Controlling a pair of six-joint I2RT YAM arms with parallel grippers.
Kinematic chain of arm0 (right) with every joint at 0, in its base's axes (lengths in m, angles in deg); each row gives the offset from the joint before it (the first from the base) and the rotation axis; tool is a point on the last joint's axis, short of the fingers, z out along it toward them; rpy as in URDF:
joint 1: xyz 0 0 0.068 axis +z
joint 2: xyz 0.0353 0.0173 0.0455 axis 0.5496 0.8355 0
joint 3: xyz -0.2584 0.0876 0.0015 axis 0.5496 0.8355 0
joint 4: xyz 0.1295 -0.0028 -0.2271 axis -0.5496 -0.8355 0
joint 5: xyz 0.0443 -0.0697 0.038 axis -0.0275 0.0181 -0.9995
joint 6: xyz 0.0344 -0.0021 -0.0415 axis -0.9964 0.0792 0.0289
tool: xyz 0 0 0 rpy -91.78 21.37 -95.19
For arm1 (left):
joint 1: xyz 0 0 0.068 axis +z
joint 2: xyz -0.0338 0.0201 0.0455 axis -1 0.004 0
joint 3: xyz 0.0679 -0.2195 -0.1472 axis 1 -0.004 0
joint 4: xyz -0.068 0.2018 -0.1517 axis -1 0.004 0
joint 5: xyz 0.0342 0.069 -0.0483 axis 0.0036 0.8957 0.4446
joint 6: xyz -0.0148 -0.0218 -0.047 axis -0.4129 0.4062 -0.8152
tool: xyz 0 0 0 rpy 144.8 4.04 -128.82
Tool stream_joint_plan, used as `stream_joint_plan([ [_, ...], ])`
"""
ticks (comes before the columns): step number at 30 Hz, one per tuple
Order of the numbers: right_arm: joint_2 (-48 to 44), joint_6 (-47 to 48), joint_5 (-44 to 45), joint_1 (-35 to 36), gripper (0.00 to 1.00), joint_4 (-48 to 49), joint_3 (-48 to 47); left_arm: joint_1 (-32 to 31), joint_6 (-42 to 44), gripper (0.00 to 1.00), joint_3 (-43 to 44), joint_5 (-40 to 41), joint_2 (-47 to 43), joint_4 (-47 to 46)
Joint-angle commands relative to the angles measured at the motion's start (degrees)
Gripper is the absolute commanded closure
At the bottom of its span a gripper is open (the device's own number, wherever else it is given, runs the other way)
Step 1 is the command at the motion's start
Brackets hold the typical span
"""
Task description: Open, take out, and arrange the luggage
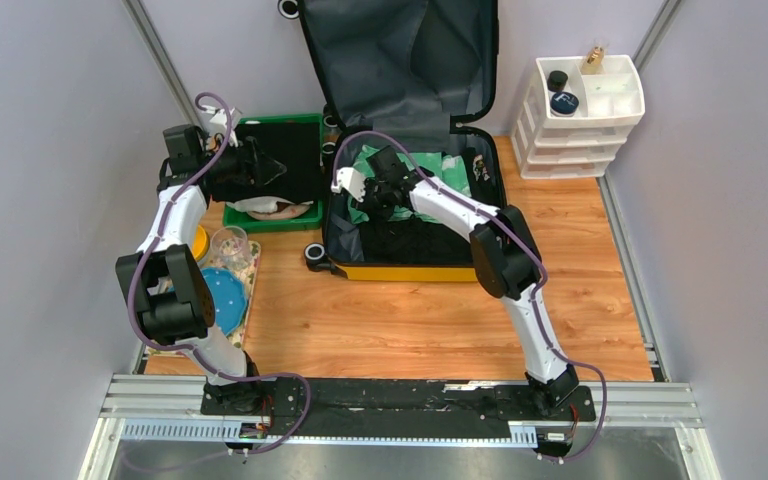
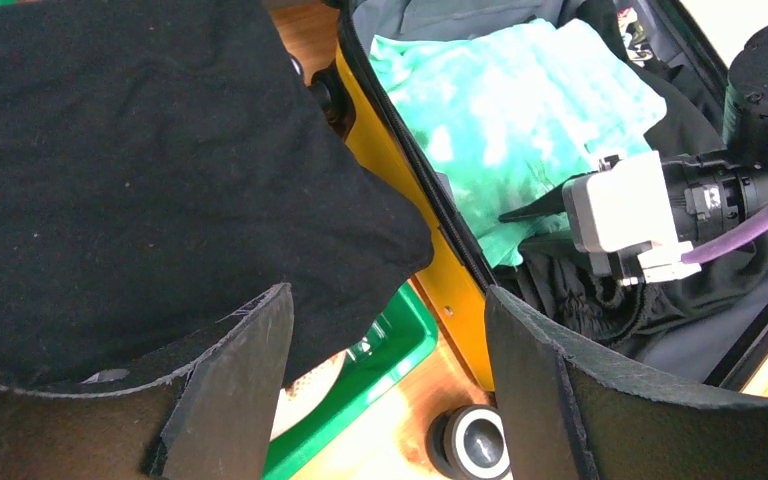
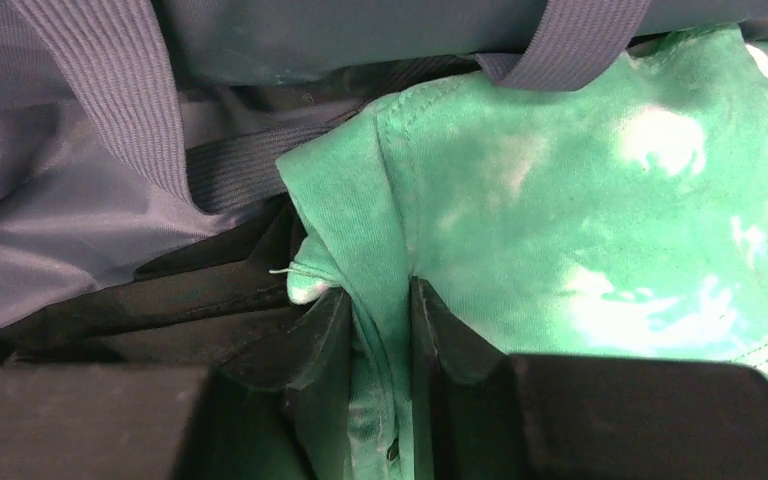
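One luggage (image 1: 420, 80) lies open on the wood bench (image 1: 400, 320), grey lining showing. Right tool (image 3: 378, 300) pinches a fold of the one crumpled green tie-dye tee (image 3: 580, 220) inside — left tool (image 2: 388, 300) hangs spread, gripping nothing, over one matte black cloth (image 2: 140, 180) on the green tray (image 2: 400, 340).

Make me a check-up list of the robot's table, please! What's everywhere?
Surface: wooden table.
Job's things: yellow suitcase open, lid up; green shirt and black clothes inside.
Clutter: green tray, white drawer unit, blue plate.
Claws: left claw open over the tray; right claw pinching the green shirt.
Cables: purple cables loop along both arms.
Surroundings: pale walls, metal rail at near edge.
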Motion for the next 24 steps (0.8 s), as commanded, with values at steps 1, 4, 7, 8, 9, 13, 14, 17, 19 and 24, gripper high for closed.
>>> stream_joint_plan([
  [1, -2.16, -2.13, 0.58, -2.73, 0.77, -0.29, -1.61, 0.12, -0.98, 0.23, 0.06, -2.63, -1.60, -3.43],
  [4, -4.10, -3.28, -1.17, -3.44, 0.70, -0.38, -1.87, -0.05, -1.51, 0.23, 0.32, -3.08, -1.07, -4.05],
  [7, -4.54, -4.86, -3.02, -4.23, 0.56, -0.29, -2.40, -0.23, -1.69, 0.23, 0.50, -3.07, -0.89, -4.40],
  [8, -4.37, -4.86, -2.94, -4.32, 0.50, -0.55, -2.75, -0.31, -1.95, 0.23, 0.50, -2.90, -0.81, -4.83],
  [9, -3.49, -4.77, -2.85, -4.32, 0.44, -0.64, -3.62, -0.31, -2.21, 0.23, 0.50, -2.99, -0.63, -5.01],
  [13, -0.85, -6.61, -2.94, -4.32, 0.44, -1.35, -6.88, -0.40, -3.00, 0.23, 0.76, -2.81, -0.54, -5.54],
  [14, -0.33, -7.05, -3.20, -4.32, 0.44, -1.17, -7.23, -0.40, -3.00, 0.23, 0.76, -2.81, -0.54, -5.63],
  [17, 1.17, -8.46, -3.55, -4.32, 0.44, -1.17, -9.25, -0.40, -2.65, 0.23, 0.67, -2.64, -0.72, -5.37],
  [19, 1.87, -8.82, -3.55, -4.23, 0.53, -1.00, -9.78, -0.40, -2.30, 0.23, 0.59, -2.64, -0.80, -5.02],
  [24, 0.92, -9.60, -2.15, -5.02, 1.00, 0.23, -9.17, -1.28, 0.33, 0.23, 0.50, -4.91, -0.98, -5.36],
])
